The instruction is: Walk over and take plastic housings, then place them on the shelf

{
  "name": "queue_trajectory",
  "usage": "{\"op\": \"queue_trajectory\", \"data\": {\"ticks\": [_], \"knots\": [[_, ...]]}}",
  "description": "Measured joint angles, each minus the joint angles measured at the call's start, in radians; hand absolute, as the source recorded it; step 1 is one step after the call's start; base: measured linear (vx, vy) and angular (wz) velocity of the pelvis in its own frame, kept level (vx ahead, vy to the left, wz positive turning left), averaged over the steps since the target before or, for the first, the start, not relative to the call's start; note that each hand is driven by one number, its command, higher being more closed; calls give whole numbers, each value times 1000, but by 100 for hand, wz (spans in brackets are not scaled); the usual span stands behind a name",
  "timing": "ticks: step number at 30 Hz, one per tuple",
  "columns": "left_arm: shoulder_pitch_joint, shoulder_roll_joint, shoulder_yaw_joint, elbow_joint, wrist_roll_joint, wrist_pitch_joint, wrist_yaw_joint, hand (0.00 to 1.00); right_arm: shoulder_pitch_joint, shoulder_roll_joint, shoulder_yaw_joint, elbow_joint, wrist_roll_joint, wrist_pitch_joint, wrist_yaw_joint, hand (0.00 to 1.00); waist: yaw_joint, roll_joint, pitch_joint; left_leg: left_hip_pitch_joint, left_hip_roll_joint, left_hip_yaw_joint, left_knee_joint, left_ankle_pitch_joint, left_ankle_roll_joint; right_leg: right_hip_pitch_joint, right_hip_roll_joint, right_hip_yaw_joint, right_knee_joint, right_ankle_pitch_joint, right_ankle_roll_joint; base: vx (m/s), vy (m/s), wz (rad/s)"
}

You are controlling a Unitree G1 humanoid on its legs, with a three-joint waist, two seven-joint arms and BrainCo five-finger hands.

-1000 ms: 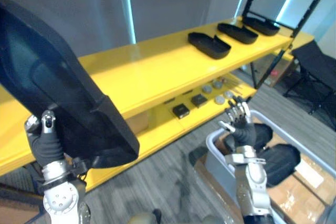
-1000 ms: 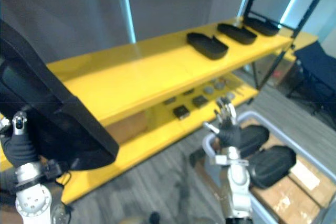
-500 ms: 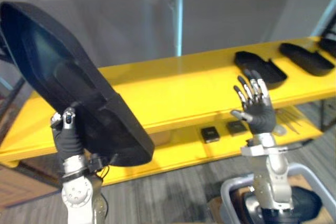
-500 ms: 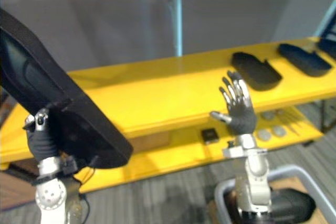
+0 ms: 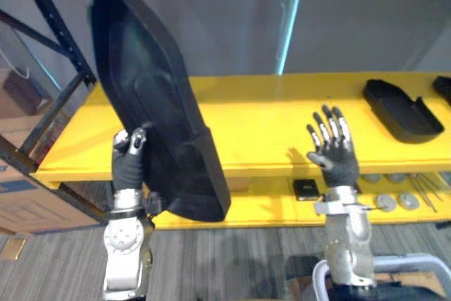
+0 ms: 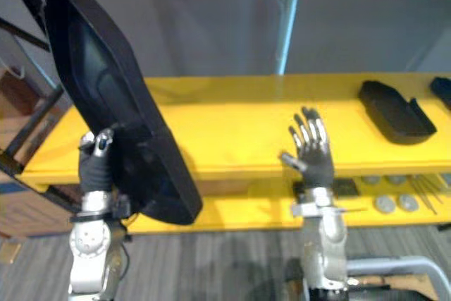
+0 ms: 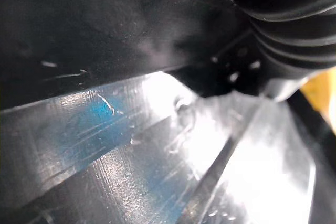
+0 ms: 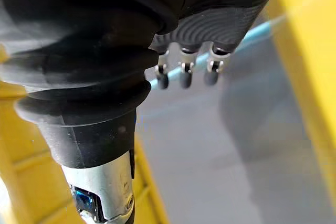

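Plastic housing: a large black plastic housing (image 5: 151,103) stands up off the floor, tilted, its hollow side toward the camera, in front of the left part of the yellow rack. Its upper end reaches above the shelf level and its lower end hangs before the shelf's front edge.
Left hand: the left hand (image 5: 128,163) grips the housing low on its near edge. The thumb is pressed on the hollow face and the fingers go round behind the shell, out of sight. In the left wrist view the dark shell lies right against the ribbed cover.
Right hand: the right hand (image 5: 337,163) is raised palm-forward before the shelf's front edge, well apart from the housing. Its fingers (image 8: 181,74) are straight and spread, the thumb out to the side, holding nothing.
Top shelf: the yellow top shelf (image 5: 268,125) is bare in the middle. A second housing (image 5: 402,109) lies flat on it toward the right end.
Lower shelf: on the lower shelf (image 5: 268,206) sit a small black box (image 5: 305,189) and, further right, several grey discs (image 5: 385,202).
Frame: a black rack upright (image 5: 49,22) rises at the left end.
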Motion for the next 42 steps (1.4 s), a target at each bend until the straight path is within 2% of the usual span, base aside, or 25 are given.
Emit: {"op": "queue_trajectory", "data": {"ticks": [4, 7, 10, 12, 14, 15, 19, 22, 23, 26, 28, 30, 33, 38, 42], "knots": [[-37, 69, 20, 2, 48, 63, -4, 100, 51, 6, -17, -31, -54, -10, -51, 0, -15, 0, 0, 17, -11, 41, -26, 4, -2, -10, -2, 33, -24, 3, 5, -38, 33, -34], [-117, 114, 44, 59, 51, 119, -8, 100, 93, 4, -54, -84, -77, -7, -41, 0, -45, 6, 1, 19, -15, 74, -40, 10, -4, -26, 1, 73, -43, 14, 18, -27, 12, -32], [-243, 168, 45, 222, 51, 190, 10, 100, 108, -3, -76, -110, -79, -2, -4, 0, -79, 14, 6, 41, -6, 119, -59, 18, -8, -36, 18, 114, -57, 39, 10, -37, 0, -40], [-317, 197, 46, 341, 37, 230, 26, 100, 128, -3, -73, -142, -106, -35, -34, 0, -107, 16, 7, 56, -5, 146, -67, 18, -9, -36, 24, 138, -67, 48, 8, -42, -4, -48], [-410, 230, 57, 484, 29, 266, 68, 100, 157, 2, -67, -190, -170, -101, -107, 0, -135, 24, 12, 66, 0, 186, -73, 19, -10, -53, 34, 182, -71, 60, 5, -51, -12, -49], [-455, 237, 75, 554, 19, 282, 82, 100, 173, 5, -67, -215, -170, -121, -130, 0, -158, 27, 14, 71, 0, 197, -75, 19, -11, -54, 35, 189, -73, 61, 6, -52, -17, -32], [-590, 274, 118, 731, -30, 340, 128, 100, 215, 22, -68, -248, -165, -131, -142, 0, -203, 39, 21, 76, 4, 243, -78, 19, -14, -78, 44, 239, -76, 61, 7, -34, -26, -37], [-697, 289, 123, 847, -70, 398, 149, 100, 271, 27, -52, -249, -161, -117, -103, 0, -232, 62, 35, 89, 9, 280, -91, 24, -22, -87, 58, 269, -79, 61, 7, -44, -59, -33], [-737, 296, 124, 888, -81, 425, 154, 100, 297, 26, -34, -250, -147, -99, -69, 0, -252, 74, 42, 88, 15, 291, -91, 24, -26, -90, 65, 279, -83, 61, 7, -37, -45, -22], [-789, 299, 145, 951, -90, 469, 156, 100, 336, 25, 21, -250, -125, -65, -17, 0, -279, 86, 48, 89, 27, 324, -91, 28, -32, -109, 77, 309, -83, 61, 7, -42, -61, -30], [-809, 300, 155, 990, -94, 489, 161, 100, 348, 23, 46, -251, -123, -49, -4, 0, -282, 89, 50, 89, 34, 346, -90, 29, -34, -120, 86, 329, -82, 65, 3, -35, -49, -29], [-817, 299, 155, 1032, -93, 515, 167, 100, 365, 15, 81, -253, -114, -26, -1, 0, -305, 94, 57, 87, 42, 348, -90, 31, -39, -126, 96, 332, -82, 65, 2, -46, -63, -13], [-828, 300, 164, 1063, -91, 554, 192, 100, 365, -17, 115, -271, -83, 6, -1, 0, -305, 107, 91, 78, 44, 374, -89, 31, -41, -158, 101, 359, -66, 65, 2, -77, -46, -22], [-887, 303, 189, 1132, -86, 617, 221, 100, 355, -60, 154, -290, -73, 10, -8, 0, -312, 109, 162, 46, 42, 377, -86, 36, -43, -207, 102, 374, -46, 66, 1, -81, -38, -5], [-931, 338, 190, 1143, -79, 645, 239, 100, 354, -82, 161, -291, -65, 10, -25, 0, -320, 120, 178, 34, 41, 375, -86, 37, -43, -220, 102, 375, -46, 66, 0, -31, -31, 2]]}}
